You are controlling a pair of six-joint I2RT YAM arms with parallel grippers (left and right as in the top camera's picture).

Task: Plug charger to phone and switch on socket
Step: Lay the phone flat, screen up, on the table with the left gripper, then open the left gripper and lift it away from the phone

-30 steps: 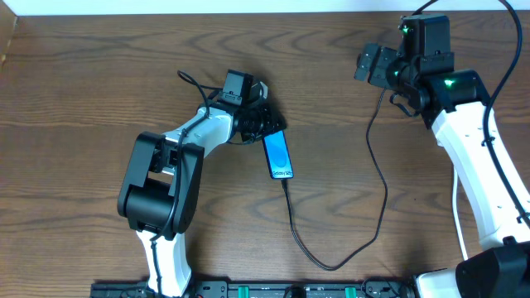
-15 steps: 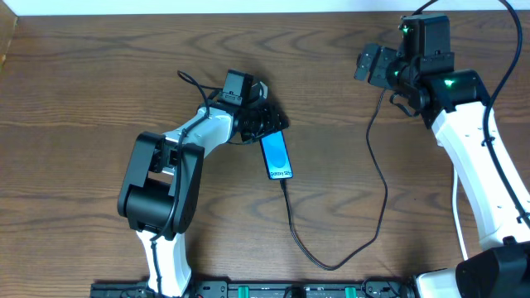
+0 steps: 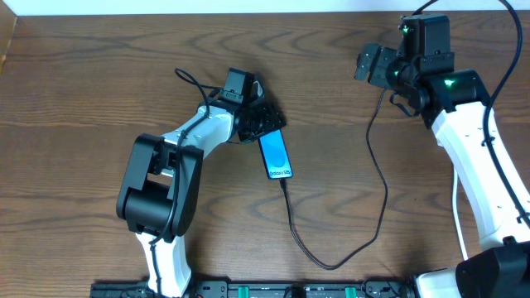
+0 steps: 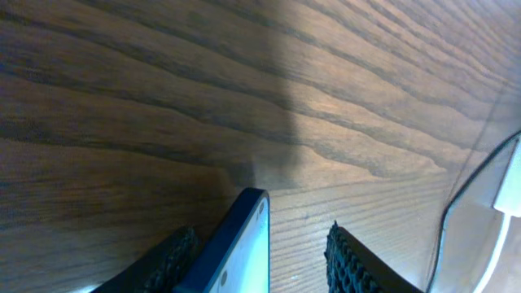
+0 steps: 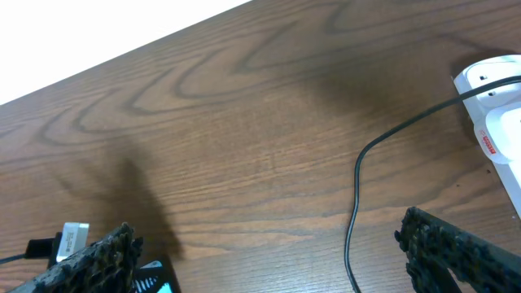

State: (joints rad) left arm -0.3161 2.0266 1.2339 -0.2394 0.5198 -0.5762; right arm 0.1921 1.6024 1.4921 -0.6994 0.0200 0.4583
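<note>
The phone (image 3: 277, 156), blue screen up, is tilted at mid-table. The charger's thin black cable (image 3: 374, 217) meets the phone's near end, loops toward the front edge and runs up to the right arm. My left gripper (image 3: 263, 124) is low at the phone's far end. In the left wrist view the phone's corner (image 4: 244, 244) sits between the open fingers of the left gripper (image 4: 259, 236), against the left one and apart from the right one. My right gripper (image 3: 373, 66) is open and empty above the table. In its wrist view, that gripper (image 5: 267, 224) shows with the white socket (image 5: 492, 106) at the right edge.
The socket is hidden under the right arm in the overhead view. The left arm's thicker black cable (image 3: 189, 81) curls behind its wrist. The left arm's black elbow is left of the phone. The table's back edge (image 3: 248, 12) meets a white wall.
The phone's far end has shifted slightly left together with my left gripper. The right arm and the cable loop have not moved.
</note>
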